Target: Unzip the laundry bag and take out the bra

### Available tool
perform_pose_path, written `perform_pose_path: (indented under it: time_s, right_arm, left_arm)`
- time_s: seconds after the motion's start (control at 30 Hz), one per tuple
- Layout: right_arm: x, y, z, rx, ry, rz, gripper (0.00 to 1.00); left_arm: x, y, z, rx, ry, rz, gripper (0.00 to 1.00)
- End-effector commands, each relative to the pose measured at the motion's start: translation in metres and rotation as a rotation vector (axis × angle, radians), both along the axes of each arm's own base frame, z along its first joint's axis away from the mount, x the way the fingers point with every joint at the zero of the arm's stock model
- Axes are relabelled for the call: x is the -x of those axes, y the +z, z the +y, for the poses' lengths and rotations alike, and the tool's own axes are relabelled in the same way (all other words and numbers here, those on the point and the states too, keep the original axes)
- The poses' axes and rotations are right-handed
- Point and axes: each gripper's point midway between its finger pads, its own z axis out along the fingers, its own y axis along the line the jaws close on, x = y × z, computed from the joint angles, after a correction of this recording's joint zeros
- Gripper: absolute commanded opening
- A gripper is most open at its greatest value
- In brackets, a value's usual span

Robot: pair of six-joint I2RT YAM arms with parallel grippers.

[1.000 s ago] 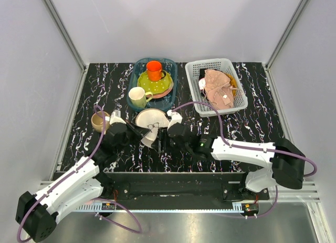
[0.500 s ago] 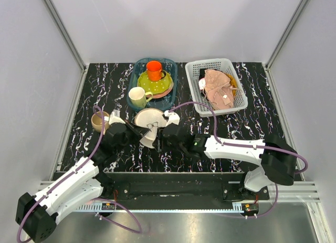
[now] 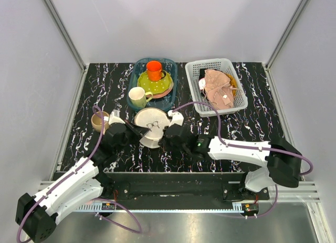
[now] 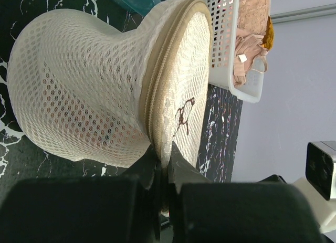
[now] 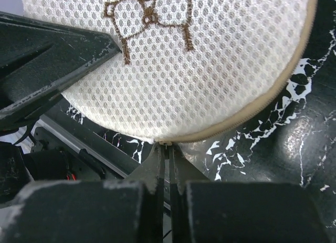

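Laundry bag point(image 3: 151, 122) sits zipped at centre. Left gripper point(image 4: 163, 156) is clamped on its near rim; right gripper point(image 5: 167, 151) pinches the zipper seam point(image 5: 247, 114) just right of that.

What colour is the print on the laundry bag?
Brown print on the bag; right wrist view shows it best.

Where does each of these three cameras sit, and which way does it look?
Top external: high behind the arms, looking down on the table; both arms show whole.
Left wrist: on the left arm, looking past the left gripper at the laundry bag's zipped rim.
Right wrist: on the right arm, looking past the right gripper at the bag's round face.
Both wrist views share the spectacles print.
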Motion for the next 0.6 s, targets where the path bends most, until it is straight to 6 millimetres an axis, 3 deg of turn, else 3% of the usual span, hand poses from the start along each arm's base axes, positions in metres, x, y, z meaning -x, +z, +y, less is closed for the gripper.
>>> perform_pose_path:
  time_s: [0.0, 0.27, 0.57]
  right_arm:
    - [-0.007, 0.019, -0.019, -0.003, -0.054, -0.075, 0.0]
    - [-0.002, 0.004, -0.055, 0.084, -0.075, -0.088, 0.0]
    - [0.001, -0.006, -0.077, 0.119, -0.104, -0.082, 0.0]
  left_arm:
    - [-0.008, 0.033, 0.0, 0.024, 0.018, -0.081, 0.0]
    - [-0.01, 0.037, 0.002, 0.004, 0.022, -0.094, 0.0]
    - [-0.012, 0.038, -0.004, -0.01, -0.008, -0.1, 0.0]
